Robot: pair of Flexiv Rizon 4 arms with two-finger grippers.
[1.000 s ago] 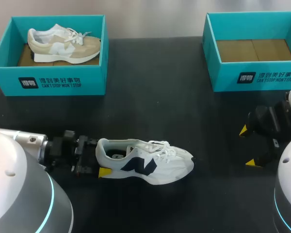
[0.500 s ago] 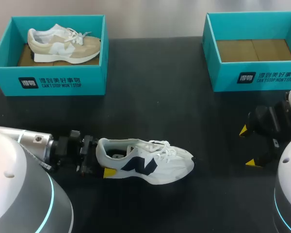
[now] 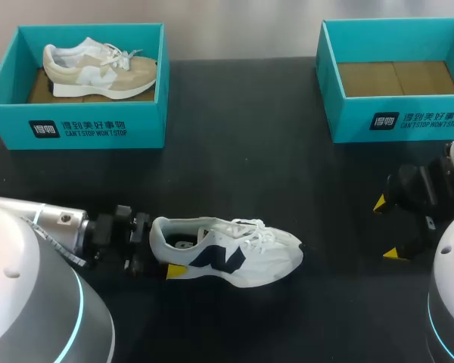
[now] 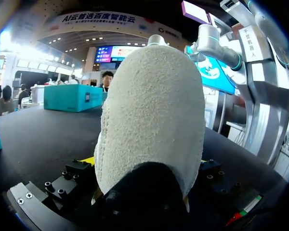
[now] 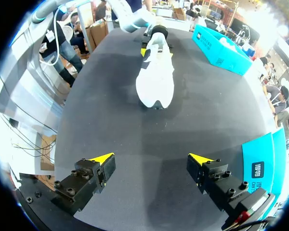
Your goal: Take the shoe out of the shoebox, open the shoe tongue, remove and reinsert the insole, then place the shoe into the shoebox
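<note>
- Black bench (image 3: 234,174): it carries two boxes at its far edge and one loose shoe towards its near side.
- Teal shoebox (image 3: 76,128) at the far left: a beige shoe (image 3: 98,69) is seen lying inside it, on its sole, toe pointing towards the middle of the bench.
- Second teal shoebox (image 3: 397,121) at the far right: only its brown cardboard floor is seen inside.
- White shoe (image 3: 227,252) with a dark side mark: it is stood upright on its sole on the bench, out of both boxes and well apart from them, left of the middle. Its heel is turned to the left arm and its toe to the right. The laces are tied, and the opening is seen from above.
- Left claw (image 3: 160,249): it is set low at the heel of the white shoe, and the heel fills the left wrist view. The heel is merely straddled, not gripped.
- Right claw (image 5: 151,163): it is held wide open above bare bench at the right, nothing between its fingers, with the white shoe well ahead of it, toe towards it.
</note>
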